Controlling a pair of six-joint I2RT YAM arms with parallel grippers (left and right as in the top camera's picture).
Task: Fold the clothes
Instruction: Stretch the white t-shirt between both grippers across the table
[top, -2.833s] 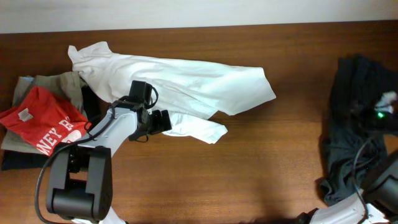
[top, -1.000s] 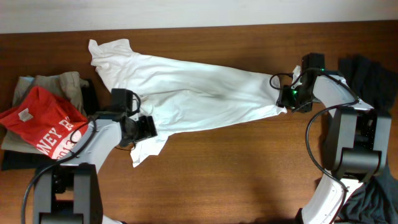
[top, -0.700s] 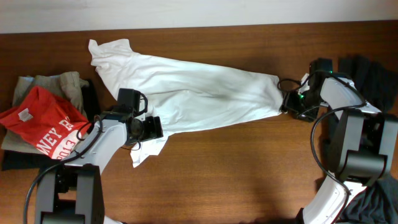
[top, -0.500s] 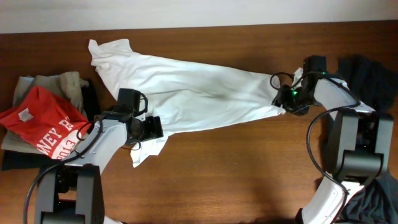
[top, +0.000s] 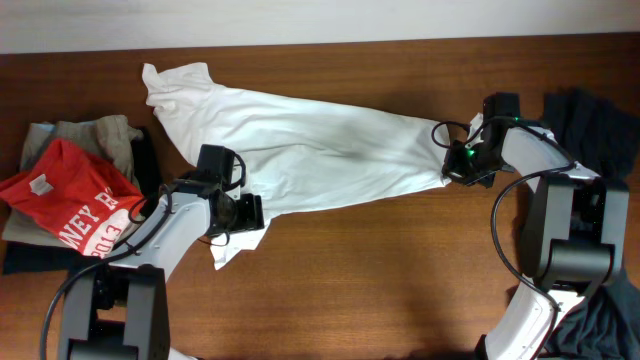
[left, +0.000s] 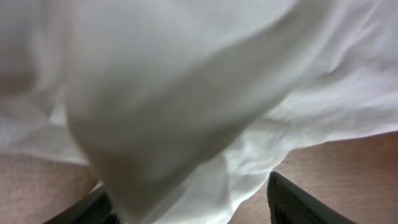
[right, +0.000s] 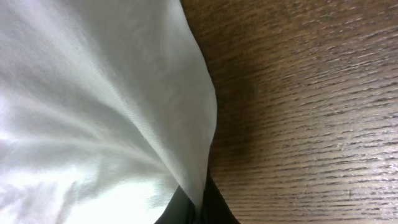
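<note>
A white shirt (top: 320, 150) lies stretched across the wooden table (top: 400, 270) from the far left to the right. My left gripper (top: 248, 212) sits over its lower left flap. In the left wrist view its fingers (left: 193, 208) are spread apart, with loose white cloth (left: 186, 93) bunched between them. My right gripper (top: 458, 163) is at the shirt's right edge. In the right wrist view its fingers (right: 194, 208) are shut on the hem of the white cloth (right: 93, 112).
A pile of clothes lies at the left edge, with a red printed T-shirt (top: 70, 195) on top of a khaki garment (top: 80, 135). A dark garment (top: 600, 115) lies at the far right behind my right arm. More dark cloth (top: 600, 335) shows at the bottom right.
The shirt has been pulled out flatter and longer. My right gripper backed off its right edge, came back and closed on it. My left gripper shifted slightly nearer.
</note>
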